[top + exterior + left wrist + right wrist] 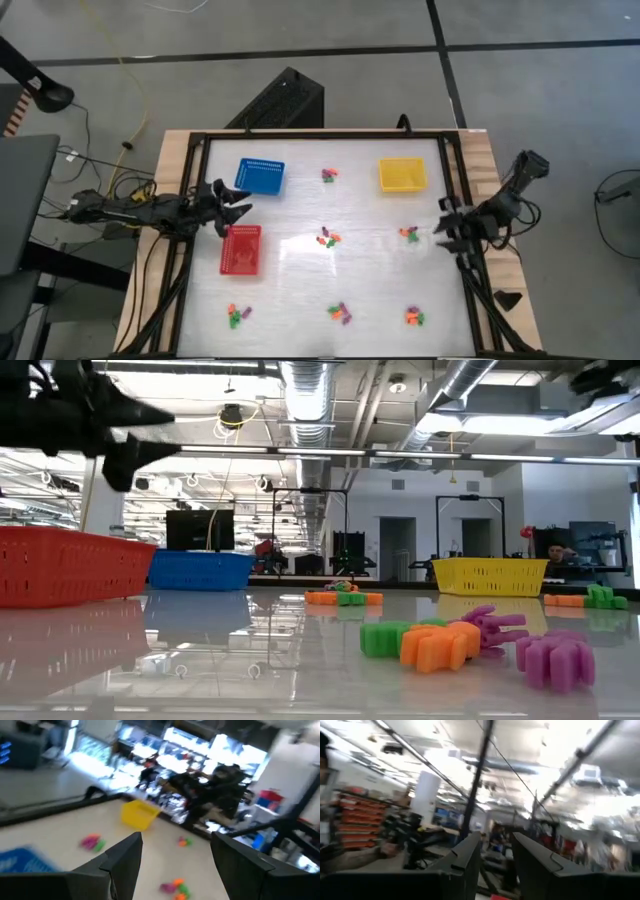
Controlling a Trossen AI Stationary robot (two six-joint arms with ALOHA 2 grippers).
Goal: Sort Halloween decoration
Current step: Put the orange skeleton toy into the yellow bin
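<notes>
Small orange, green and purple Halloween decoration pieces lie in loose clusters on the white table: far middle (329, 175), centre (327, 238), right (409, 233), and three near the front edge (238, 315) (340, 313) (414, 318). My left gripper (243, 203) hovers open at the table's left side, between the blue basket (261, 176) and the red basket (240, 249); nothing sits between its fingers (125, 855). My right gripper (441, 226) hangs open above the table's right edge, tipped upward, with an empty gap (496, 845).
A yellow basket (402, 174) stands at the far right. A black frame (320, 134) rims the table. The low view shows trinkets (440, 642) close to the front edge, and the open middle of the table lies between the clusters.
</notes>
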